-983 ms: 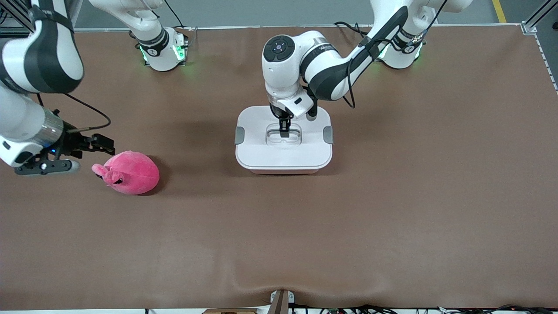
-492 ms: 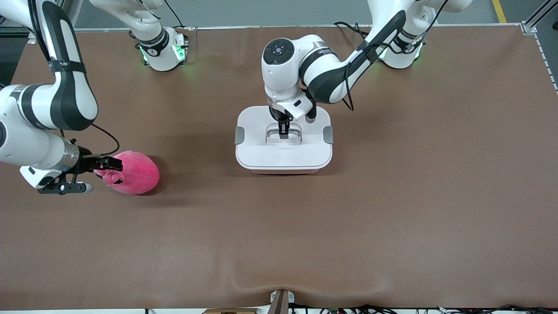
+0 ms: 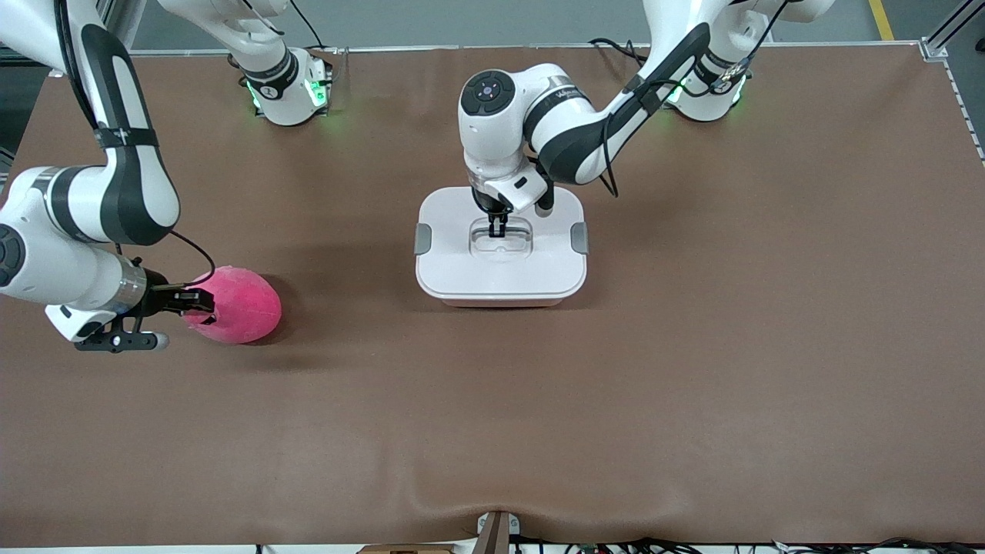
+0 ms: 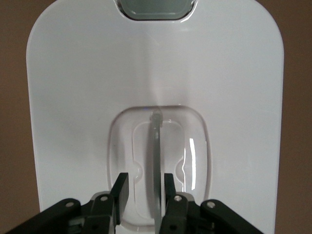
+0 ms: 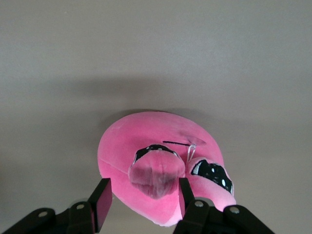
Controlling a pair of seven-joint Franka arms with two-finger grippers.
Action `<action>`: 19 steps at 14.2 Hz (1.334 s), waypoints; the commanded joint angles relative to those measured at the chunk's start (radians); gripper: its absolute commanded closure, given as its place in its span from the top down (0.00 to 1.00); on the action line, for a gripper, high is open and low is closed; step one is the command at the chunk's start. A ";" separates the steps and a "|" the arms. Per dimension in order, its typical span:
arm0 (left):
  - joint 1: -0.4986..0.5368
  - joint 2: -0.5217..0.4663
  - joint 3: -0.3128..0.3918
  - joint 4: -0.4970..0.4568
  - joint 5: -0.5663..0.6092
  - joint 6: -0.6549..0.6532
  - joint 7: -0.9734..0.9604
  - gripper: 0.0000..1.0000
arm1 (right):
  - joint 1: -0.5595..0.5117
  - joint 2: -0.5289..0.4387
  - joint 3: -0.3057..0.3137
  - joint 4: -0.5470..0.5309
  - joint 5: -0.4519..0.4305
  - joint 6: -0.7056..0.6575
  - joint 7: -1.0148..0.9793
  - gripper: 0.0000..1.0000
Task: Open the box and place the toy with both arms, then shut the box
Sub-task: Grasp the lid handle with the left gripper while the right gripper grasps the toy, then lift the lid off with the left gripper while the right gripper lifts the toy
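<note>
The box [image 3: 462,269] stands mid-table with its white lid on and a grey clip [image 3: 422,238] at each end. My left gripper [image 3: 497,228] is down in the lid's recessed clear handle [image 3: 500,245]. In the left wrist view the gripper [image 4: 145,187] is open, its fingers [image 4: 120,187] standing either side of the upright handle bar [image 4: 156,146]. The pink toy [image 3: 238,306] lies toward the right arm's end of the table. My right gripper [image 3: 196,300] is open at its face end. In the right wrist view the gripper [image 5: 143,197] straddles the toy's [image 5: 161,146] snout.
The table is covered by a brown mat [image 3: 692,346] with a raised fold at its front edge [image 3: 492,504]. The arm bases [image 3: 288,85] stand along the edge farthest from the front camera. One lid clip shows in the left wrist view [image 4: 153,9].
My right gripper has moved down and in to the toy, its fingers now round the face end. My left gripper has been closing on the handle.
</note>
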 commanded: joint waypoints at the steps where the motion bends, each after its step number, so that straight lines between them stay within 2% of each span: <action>1: -0.008 0.009 0.000 0.018 0.026 0.001 -0.028 0.16 | -0.026 0.003 0.012 -0.007 -0.006 -0.001 0.018 0.51; 3: -0.008 0.009 0.000 0.018 0.026 0.001 -0.028 0.03 | -0.029 0.011 0.012 -0.006 -0.006 0.011 0.018 0.51; 5: -0.008 0.006 0.000 0.018 0.026 0.001 -0.027 0.00 | -0.029 0.020 0.012 -0.004 -0.006 0.025 0.018 0.47; 6: -0.008 0.003 -0.002 0.018 0.026 0.001 -0.024 0.00 | -0.029 0.022 0.012 -0.004 -0.006 0.029 0.018 0.41; 7: -0.008 0.000 -0.002 0.018 0.026 -0.001 -0.022 0.00 | -0.029 0.022 0.012 -0.004 -0.006 0.028 0.018 0.31; 9: -0.006 -0.003 -0.002 0.018 0.026 -0.001 -0.017 0.00 | -0.025 0.019 0.012 0.001 -0.006 0.017 0.018 0.05; 10: -0.006 -0.009 -0.003 0.018 0.026 -0.004 -0.013 0.00 | -0.023 0.013 0.012 0.002 -0.006 0.011 0.007 0.00; 13: -0.006 -0.027 -0.003 0.018 0.026 -0.010 -0.013 0.00 | -0.023 -0.013 0.015 0.052 -0.006 -0.090 -0.040 0.00; 19: -0.002 -0.063 -0.016 0.031 0.025 -0.044 -0.008 0.00 | -0.019 -0.061 0.018 0.218 -0.003 -0.392 -0.239 0.00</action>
